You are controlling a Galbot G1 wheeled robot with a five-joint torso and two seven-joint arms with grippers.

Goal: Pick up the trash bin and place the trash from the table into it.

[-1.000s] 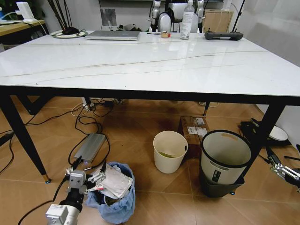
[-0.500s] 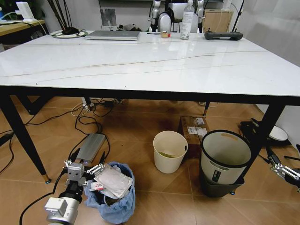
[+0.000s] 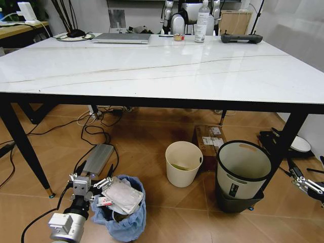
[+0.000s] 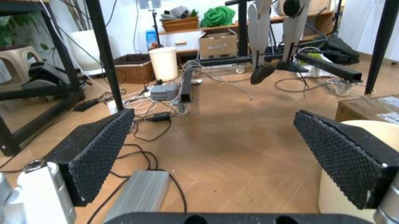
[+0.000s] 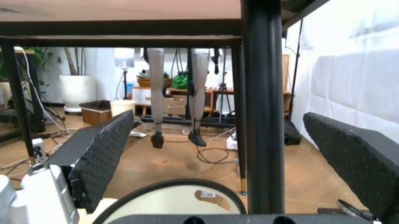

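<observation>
Low at the floor, the left tool [image 3: 91,186] sits just beside the rim of the trash bin [image 3: 124,223], at the bin's left edge in the head view, with its fingers spread wide and nothing between them; the left wrist view shows the two black textured pads [image 4: 93,151] well apart over bare tiled floor. The trash bin stands on the floor in front of the desk [image 3: 152,68], near its front left leg, and its crinkled light-blue bag holds a crumpled clear-and-white wrapper [image 3: 121,195] lying across the opening, with a small red-marked scrap [image 3: 105,201] at the edge nearest the left tool. Whether a finger touches the bag cannot be told. A grey power brick [image 3: 97,158] with black cables lies on the floor just beyond the left tool. The right tool [image 3: 308,186] hangs low at the right edge of the head view, near the desk's front right leg [image 5: 262,112], and in the right wrist view its pads [image 5: 100,158] stand wide apart and empty. Under the desk are a cream bucket [image 3: 184,163], a cardboard box [image 3: 210,138] behind it, and a larger grey-and-black bin [image 3: 242,174]. On the far edge of the desk lie a silver laptop [image 3: 122,37] and a clear bottle [image 3: 202,21].
</observation>
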